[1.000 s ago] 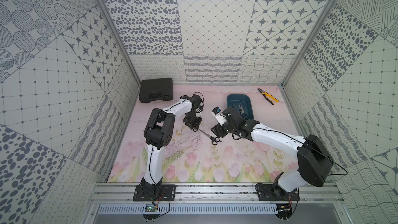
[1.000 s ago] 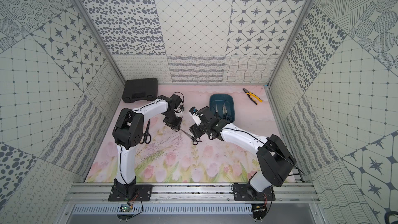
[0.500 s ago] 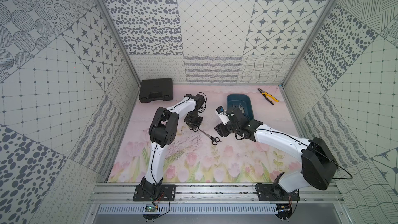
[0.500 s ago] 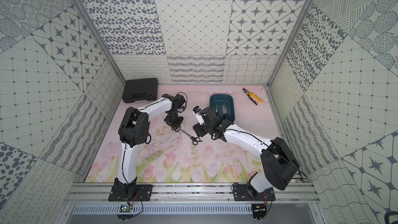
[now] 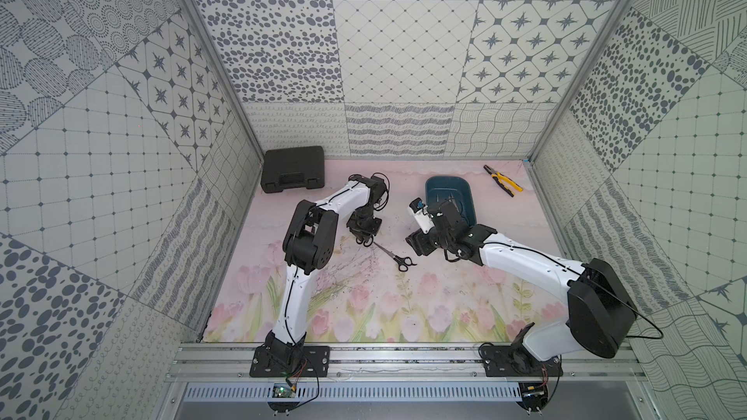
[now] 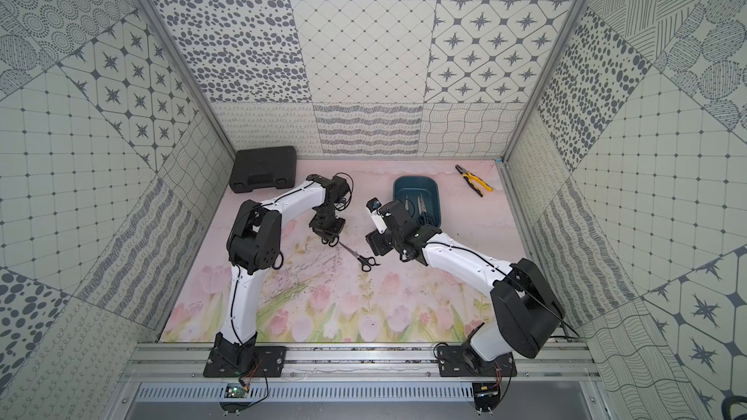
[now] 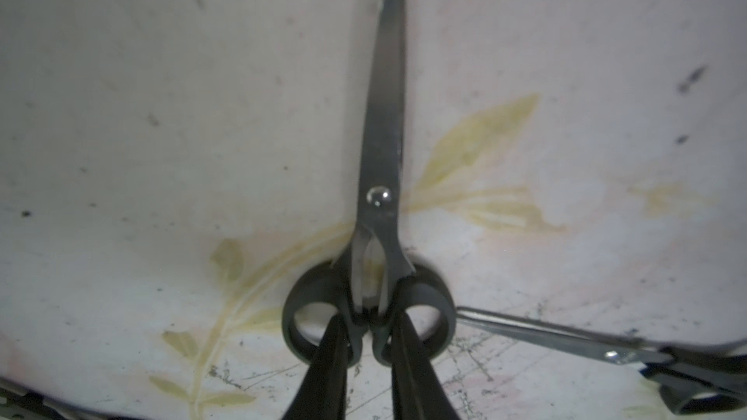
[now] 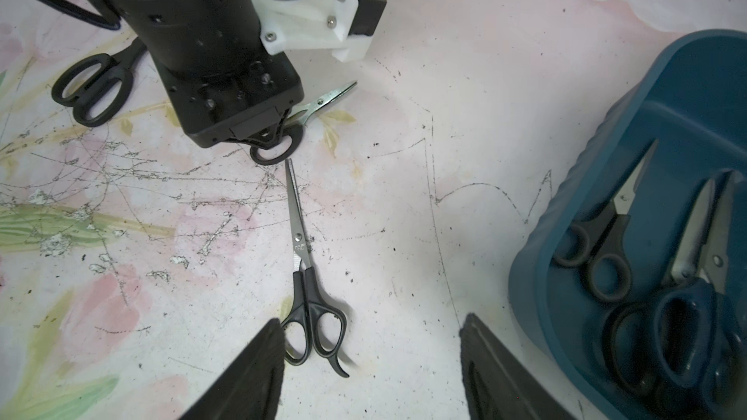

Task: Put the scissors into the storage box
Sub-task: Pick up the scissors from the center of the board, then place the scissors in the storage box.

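My left gripper [image 7: 370,333] points down at the mat and is shut on a small black-handled pair of scissors [image 7: 382,115]. One finger [image 7: 333,353] goes into each loop and pinches the bars between the loops. The pair lies low on the mat [image 8: 323,101]. A slim black-handled pair [image 5: 394,256] [image 8: 301,252] lies just beside it. My right gripper [image 8: 370,321] hovers open by that pair's handles, holding nothing. The teal storage box [image 5: 429,191] [image 8: 687,86] holds black-handled scissors [image 8: 598,252] and a dark blue-handled pair [image 8: 687,337].
A large black-handled pair of scissors [image 8: 93,86] lies behind the left arm in the right wrist view. The black hard case [image 5: 293,169] sits at the back left. Yellow-and-black pliers [image 5: 502,181] lie at the back right near the wall.
My left gripper has shut on the small scissors' handles and its arm has shifted a little to the right. My right gripper has drifted slightly toward the box and stays open.
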